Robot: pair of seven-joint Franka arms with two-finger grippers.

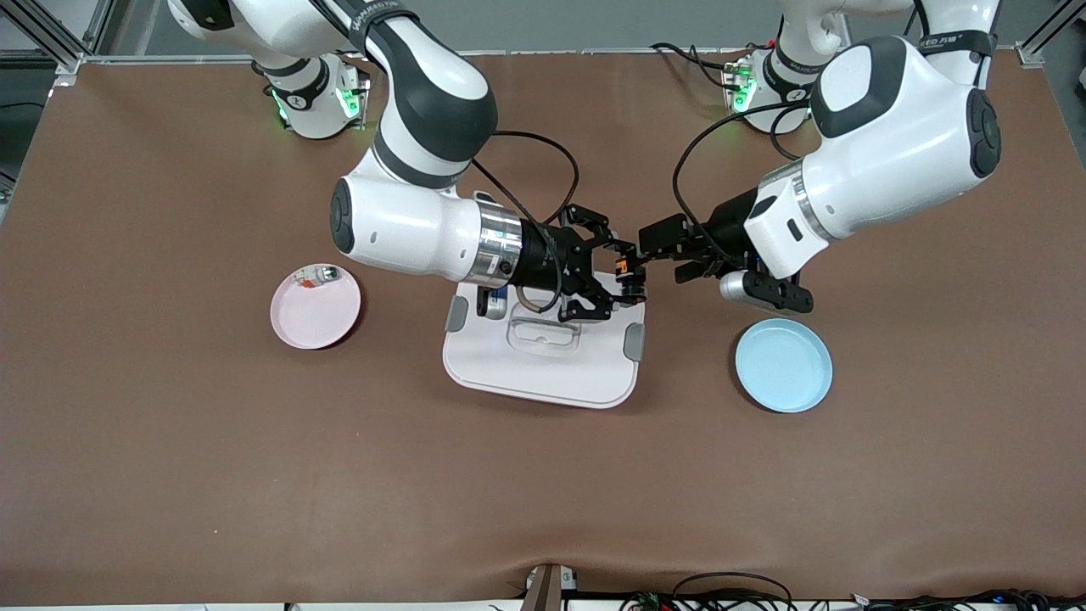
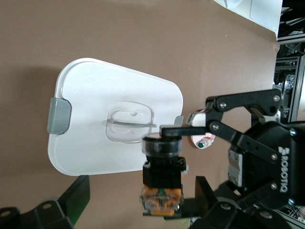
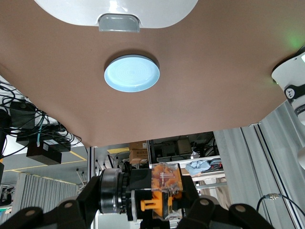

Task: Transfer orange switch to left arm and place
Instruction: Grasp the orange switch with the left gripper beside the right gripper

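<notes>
Meeting above the box [image 1: 543, 365], both claws are at the orange switch [image 1: 626, 273], the right pinching it, the left still closing.

We see bright, even overhead light, soft shadows under the arms [image 1: 424, 212], mild glare on the box [image 2: 114, 90], sharp focus throughout.

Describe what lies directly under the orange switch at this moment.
The orange switch, gripped by the right tool, hangs over the white box, by its edge toward the left arm. The left arm covers part of the box lid.
</notes>
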